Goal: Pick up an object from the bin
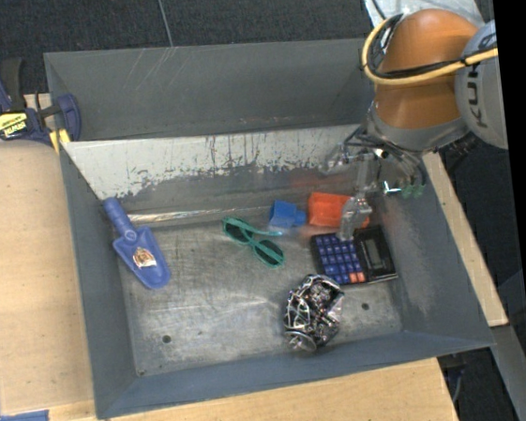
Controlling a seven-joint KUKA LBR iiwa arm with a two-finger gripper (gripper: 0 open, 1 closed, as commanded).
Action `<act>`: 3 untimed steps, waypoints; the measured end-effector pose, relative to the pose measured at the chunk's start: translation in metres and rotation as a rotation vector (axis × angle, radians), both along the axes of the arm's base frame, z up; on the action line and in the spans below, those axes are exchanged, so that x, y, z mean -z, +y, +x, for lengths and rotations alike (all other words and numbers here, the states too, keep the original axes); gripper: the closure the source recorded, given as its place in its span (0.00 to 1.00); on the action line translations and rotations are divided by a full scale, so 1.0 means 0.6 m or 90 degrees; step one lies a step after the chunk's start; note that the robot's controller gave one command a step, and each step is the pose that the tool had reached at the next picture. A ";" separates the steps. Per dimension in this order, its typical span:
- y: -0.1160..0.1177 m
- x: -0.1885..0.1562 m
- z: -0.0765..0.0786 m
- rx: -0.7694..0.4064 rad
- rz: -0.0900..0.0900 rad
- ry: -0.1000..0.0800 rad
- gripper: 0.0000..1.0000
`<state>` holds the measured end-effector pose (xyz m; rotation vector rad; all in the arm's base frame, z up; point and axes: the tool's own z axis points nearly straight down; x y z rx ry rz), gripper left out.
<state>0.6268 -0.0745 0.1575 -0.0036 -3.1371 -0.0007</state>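
Much bare floor fills the grey metal bin's [264, 381] near-left corner. By the right edge, the gripper [352, 227] hangs over a black calculator with blue keys [348, 259], an orange plastic block [325, 209] just beyond; whether the gripper is spread cannot be told.

Even, moderately bright light gives soft shadows and pale glare on the back of the bin [237, 151].

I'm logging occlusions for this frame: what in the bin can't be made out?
Camera view:
orange block: right side hidden behind the gripper.
calculator: top edge covered by the gripper; key markings too small to read.
black-and-white tangle at the bin's front: too small to identify.
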 end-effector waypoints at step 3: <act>-0.024 0.104 -0.029 0.035 0.001 -0.012 1.00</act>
